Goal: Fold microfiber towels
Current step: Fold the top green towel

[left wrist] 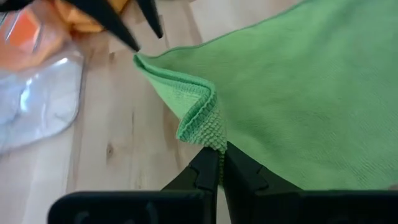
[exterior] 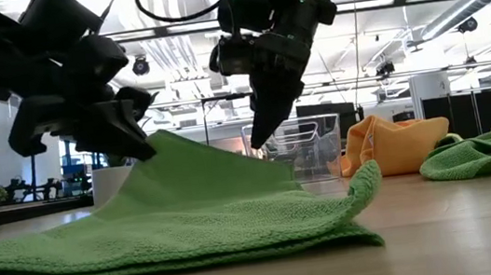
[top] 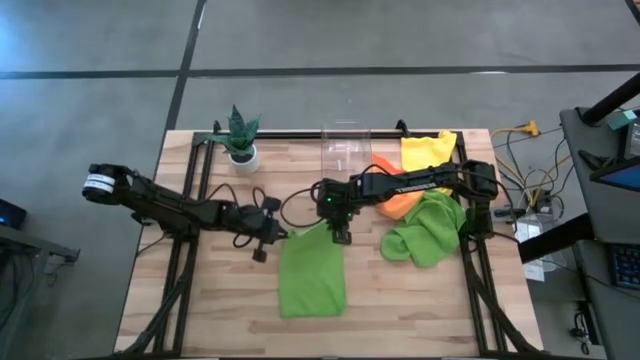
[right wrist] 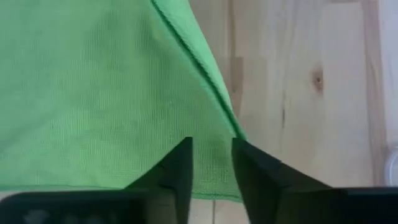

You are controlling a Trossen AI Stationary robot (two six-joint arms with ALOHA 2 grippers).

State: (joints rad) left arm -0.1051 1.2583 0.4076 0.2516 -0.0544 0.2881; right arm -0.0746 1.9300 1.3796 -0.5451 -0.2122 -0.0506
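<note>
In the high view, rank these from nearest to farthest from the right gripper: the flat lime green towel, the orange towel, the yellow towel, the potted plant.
Measured from the right gripper, above the towel's upper right corner:
1. Flat lime green towel, directly under it at table centre.
2. Orange towel, to its right.
3. Yellow towel and potted plant, at opposite back corners: too close to call.

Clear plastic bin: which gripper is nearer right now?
Right. The right gripper hangs just in front of the clear plastic bin, over the flat green towel. The left gripper pinches that towel's corner, farther left.
</note>
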